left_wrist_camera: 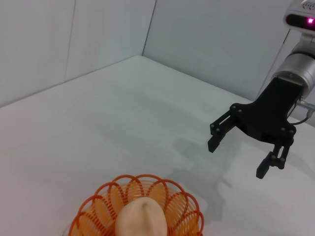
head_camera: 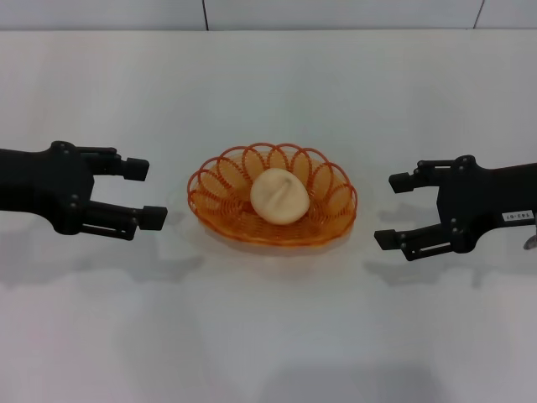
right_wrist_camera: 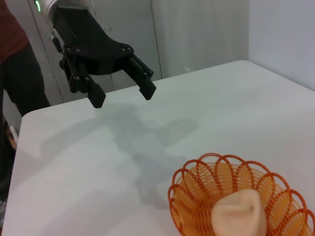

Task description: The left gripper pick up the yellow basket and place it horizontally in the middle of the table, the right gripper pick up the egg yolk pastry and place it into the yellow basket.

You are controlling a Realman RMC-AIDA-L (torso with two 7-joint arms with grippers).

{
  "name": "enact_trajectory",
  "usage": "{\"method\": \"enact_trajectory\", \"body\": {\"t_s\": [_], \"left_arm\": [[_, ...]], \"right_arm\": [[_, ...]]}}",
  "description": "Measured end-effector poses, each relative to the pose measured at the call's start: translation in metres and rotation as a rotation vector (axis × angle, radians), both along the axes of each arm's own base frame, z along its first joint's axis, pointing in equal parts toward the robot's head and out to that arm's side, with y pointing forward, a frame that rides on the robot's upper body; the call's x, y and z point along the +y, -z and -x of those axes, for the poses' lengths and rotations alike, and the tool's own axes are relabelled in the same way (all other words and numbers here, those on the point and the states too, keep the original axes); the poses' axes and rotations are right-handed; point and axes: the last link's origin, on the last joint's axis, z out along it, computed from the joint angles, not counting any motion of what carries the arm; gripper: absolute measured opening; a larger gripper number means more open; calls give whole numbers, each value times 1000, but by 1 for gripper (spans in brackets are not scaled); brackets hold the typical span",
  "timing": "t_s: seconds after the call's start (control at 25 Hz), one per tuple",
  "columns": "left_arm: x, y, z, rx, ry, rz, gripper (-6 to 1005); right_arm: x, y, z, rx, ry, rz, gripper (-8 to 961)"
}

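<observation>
1. The small round pale cream-beige egg yolk pastry (head_camera: 279,196) sat inside the oval orange-yellow wire basket (head_camera: 220,186), near its middle, dome up with a slight crease across the top. You could see it there in the head view and in both wrist views.

2. The basket lay flat, long side across, about mid-way over the plain white bench (head_camera: 268,336), between the two arms and touching neither.

3. Your left gripper (head_camera: 151,193), a black two-fingered claw, hung just off the basket's left end with its fingers spread apart and nothing between them. Your right gripper (head_camera: 393,210), the matching claw, hung just off the right end, fingers likewise parted and empty.

4. Judged from how things lay, both placements looked done, and nothing else was in the basket.

5. Had you needed to lift the pastry again, it looked light and soft, likely to dent or crumble under a hard squeeze. The safest hold would have been a gentle pinch low across the dome's widest part, reached from above between the rim loops.

6. The basket looked light, springy and see-through. Its looped scalloped rim offered the obvious hold, one finger inside a loop and one outside, though thin wire could have slipped or tilted the load.
</observation>
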Motion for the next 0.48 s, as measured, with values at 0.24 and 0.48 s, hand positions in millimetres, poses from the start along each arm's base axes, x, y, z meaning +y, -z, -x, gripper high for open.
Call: {"method": "enact_trajectory", "body": {"t_s": [0.24,0.48], "left_arm": [[0,0,-1,0,3,2,860],[0,-1,-2,0,7,1,860]], "right_arm": [[0,0,1,2,-3,3,859],[-1,0,1,1,-4,5,859]]}}
